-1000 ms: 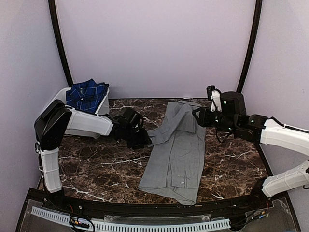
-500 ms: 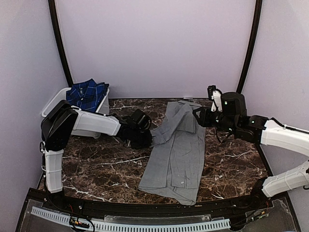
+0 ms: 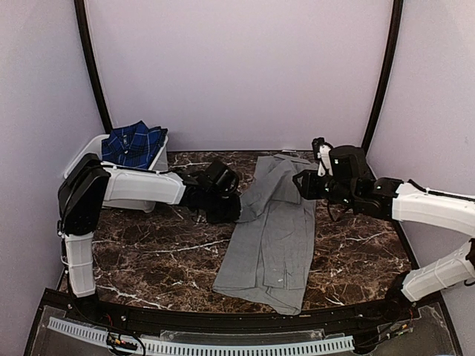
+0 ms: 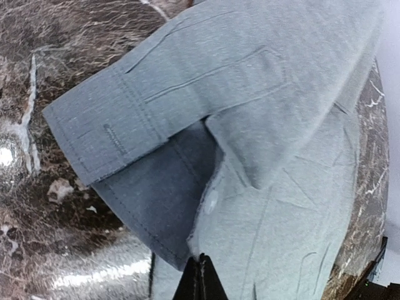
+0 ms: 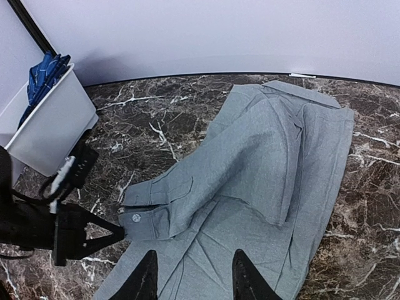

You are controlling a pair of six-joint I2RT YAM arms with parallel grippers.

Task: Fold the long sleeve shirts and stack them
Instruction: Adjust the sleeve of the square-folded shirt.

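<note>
The grey long sleeve shirt (image 3: 274, 230) lies lengthwise on the marble table, collar at the far end. One sleeve is folded across its upper body, with the cuff (image 5: 150, 206) at the shirt's left edge. My left gripper (image 3: 228, 209) is shut on the cuff's edge (image 4: 187, 206); its black fingertips (image 4: 200, 278) pinch the cloth. It also shows in the right wrist view (image 5: 115, 232). My right gripper (image 5: 195, 253) is open and empty, hovering above the shirt's upper right part (image 3: 300, 184). The navy-and-blue plaid shirt (image 3: 133, 144) lies in the white tub (image 3: 83, 152).
The white tub stands at the table's far left corner, also in the right wrist view (image 5: 47, 128). Dark marble table (image 3: 148, 252) shows on both sides of the shirt. Purple walls and black posts enclose the back and sides.
My left gripper has moved right, and closed on the sleeve cuff. My right arm has shifted slightly left.
</note>
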